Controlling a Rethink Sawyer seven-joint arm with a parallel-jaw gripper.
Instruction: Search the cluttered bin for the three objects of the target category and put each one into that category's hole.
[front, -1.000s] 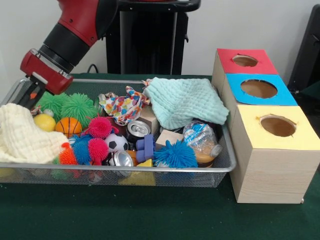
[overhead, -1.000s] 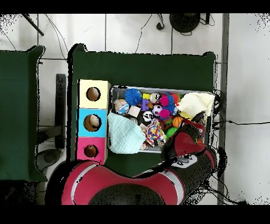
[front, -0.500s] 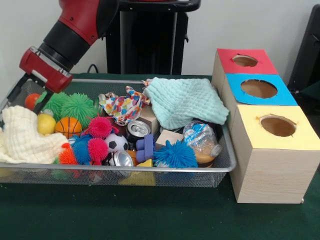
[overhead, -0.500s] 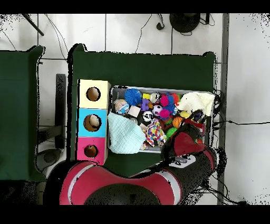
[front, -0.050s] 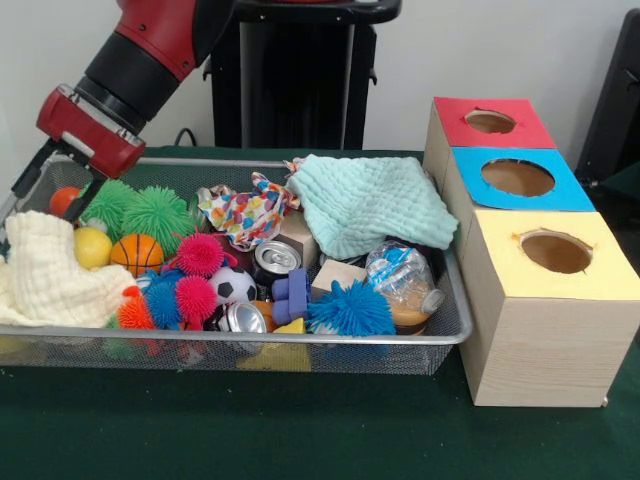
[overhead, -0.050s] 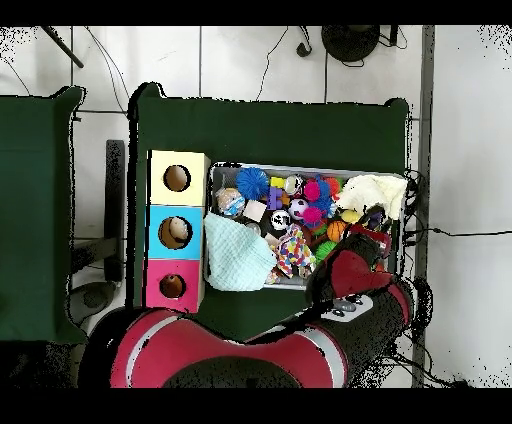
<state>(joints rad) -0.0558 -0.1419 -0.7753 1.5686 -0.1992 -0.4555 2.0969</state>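
A wire mesh bin holds mixed clutter. A cream cloth lies bunched at its left end, seen too in the overhead view. A mint cloth drapes over the back right, beside a multicoloured cloth. Between them lie green, pink and blue spiky balls, a small basketball, two cans, a crushed bottle and wooden blocks. My gripper hangs open above the bin's left back corner, just over the cream cloth, holding nothing.
Three boxes with round holes stand in a row right of the bin: red at the back, blue in the middle, yellow at the front. A small orange-red ball sits under the gripper. The arm covers the bin's near edge in the overhead view.
The gripper has opened and let go of the cream cloth, which sank back into the bin's left end. The gripper then rose slightly.
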